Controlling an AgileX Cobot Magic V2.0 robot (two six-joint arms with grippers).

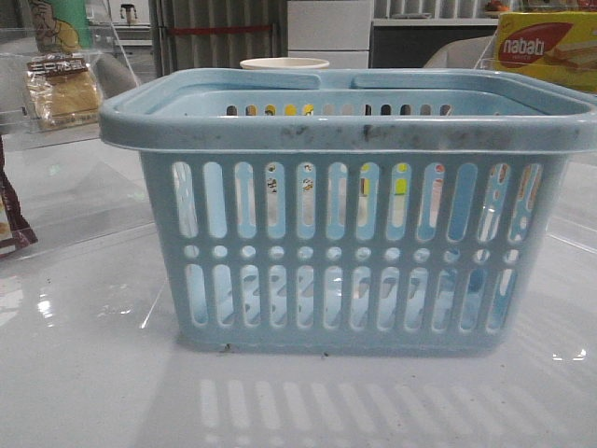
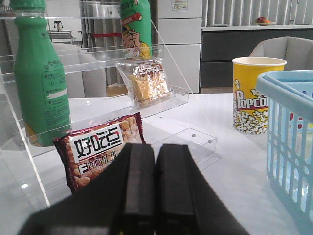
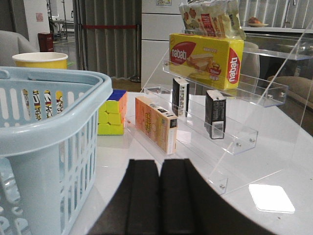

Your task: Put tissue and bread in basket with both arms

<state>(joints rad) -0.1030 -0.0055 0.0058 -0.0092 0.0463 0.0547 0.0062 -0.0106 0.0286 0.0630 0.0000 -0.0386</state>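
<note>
**Basket centred, both arms idle at its sides**

While the large light blue slotted plastic basket [image 1: 350,205] stands upright in the middle of the white table [image 1: 84,373], both arms sit low beside it. The left gripper [image 2: 156,188] has its black fingers pressed together, holding nothing. The right gripper [image 3: 160,193] is likewise pressed together and bare. The clear-wrapped tan bread slices with a dark brown label [image 2: 145,82] lean on a shelf of the clear acrylic rack [image 2: 98,63] far left of the basket. The small black tissue pack with a white-speckled patch [image 3: 215,114] stands upright on a clear tiered stand [image 3: 234,132] to the right, below the yellow nabati box [image 3: 205,54]
</note>
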